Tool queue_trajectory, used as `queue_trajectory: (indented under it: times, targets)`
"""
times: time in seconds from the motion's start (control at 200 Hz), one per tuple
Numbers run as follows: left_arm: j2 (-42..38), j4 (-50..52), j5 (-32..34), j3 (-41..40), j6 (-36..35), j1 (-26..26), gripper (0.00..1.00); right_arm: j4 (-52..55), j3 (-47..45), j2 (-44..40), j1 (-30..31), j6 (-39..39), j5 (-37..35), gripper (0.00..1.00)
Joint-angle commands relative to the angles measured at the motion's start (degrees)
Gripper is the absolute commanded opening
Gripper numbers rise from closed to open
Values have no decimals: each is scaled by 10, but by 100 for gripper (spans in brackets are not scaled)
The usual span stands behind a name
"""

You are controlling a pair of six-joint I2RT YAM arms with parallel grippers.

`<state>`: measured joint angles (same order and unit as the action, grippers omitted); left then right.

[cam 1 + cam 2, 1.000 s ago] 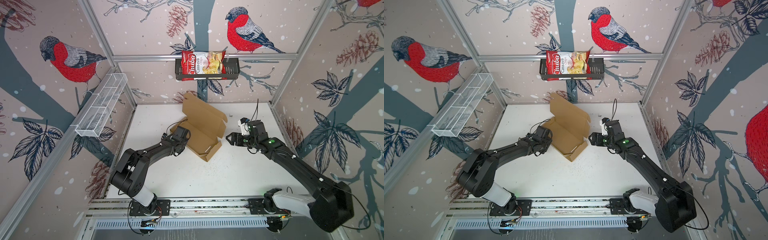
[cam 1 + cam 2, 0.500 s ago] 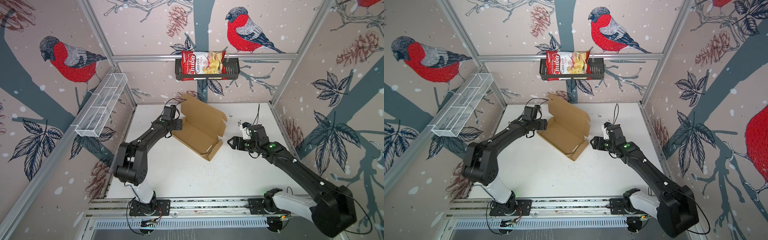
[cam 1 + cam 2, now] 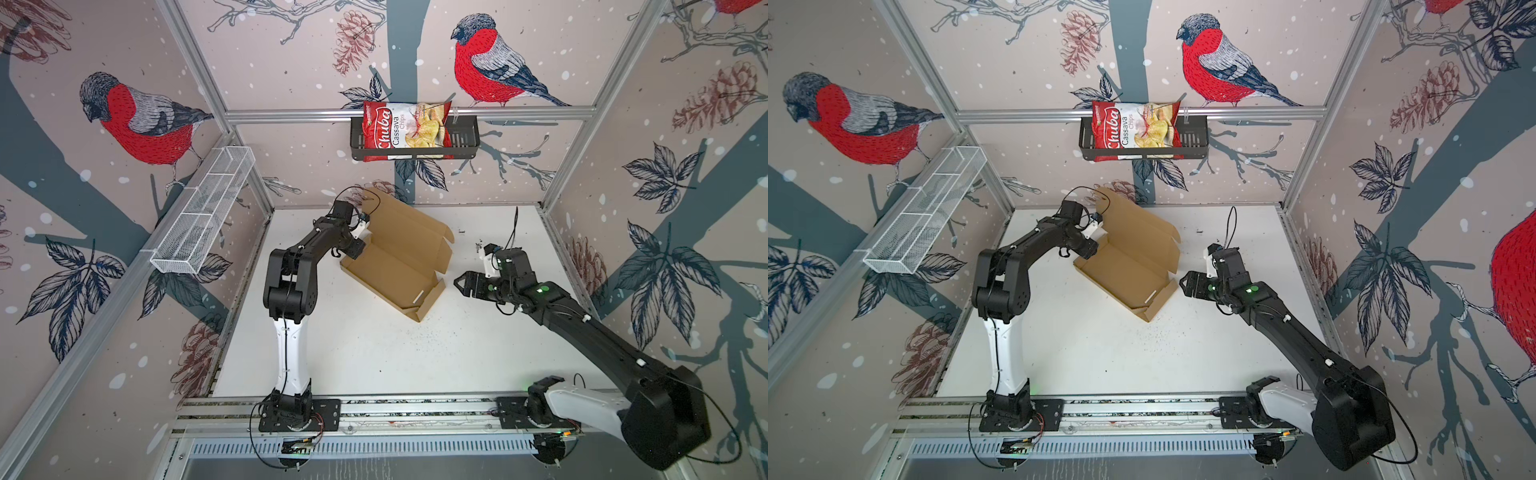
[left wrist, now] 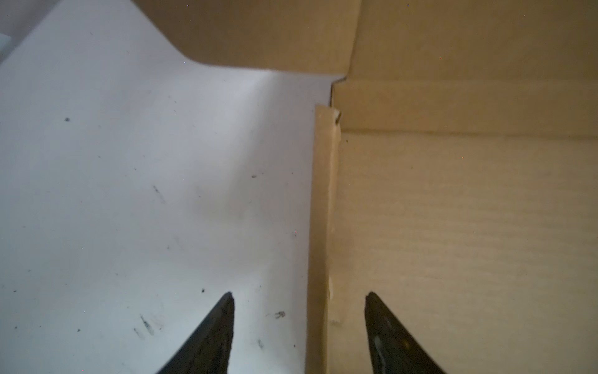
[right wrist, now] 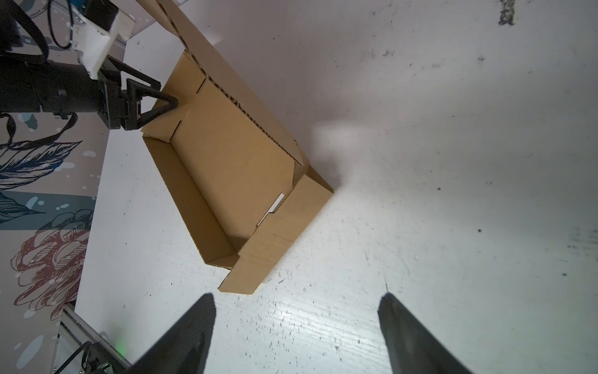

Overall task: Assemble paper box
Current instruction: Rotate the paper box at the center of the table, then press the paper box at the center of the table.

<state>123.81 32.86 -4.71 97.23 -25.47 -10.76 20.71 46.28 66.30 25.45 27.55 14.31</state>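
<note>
While the paper box (image 3: 395,266) lies open-topped on the white desk (image 3: 374,357), toward the back and between the two arms, its long axis runs diagonally from the left arm's side at the back to the right arm's side nearer the front. Its lid (image 3: 409,224) stands up along the far long edge. The left end effector (image 4: 299,294) is at the box's left short end with its jaws apart. One finger is over the desk outside and the other over the box floor inside, straddling the low end wall (image 4: 322,210) without visibly touching it. The right end effector (image 3: 462,284) hovers just beside the opposite short end, jaws wide apart and holding nothing. The end flap (image 5: 278,236) there already stands raised, and that arm looks the nearer one to it.
</note>
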Motion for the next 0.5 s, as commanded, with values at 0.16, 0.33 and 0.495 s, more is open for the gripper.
queue_trajectory:
  times: [0.16, 0.33, 0.495]
  targets:
    - [41, 84, -50, 48, 49, 0, 18, -14, -1, 19, 1, 3, 13, 81]
    - [-30, 21, -18, -70, 157, -18, 11, -39, -30, 40, -43, -10, 102, 80]
    - [-114, -31, 28, -191, 278, -35, 11, -105, -73, 52, -122, 4, 187, 76]
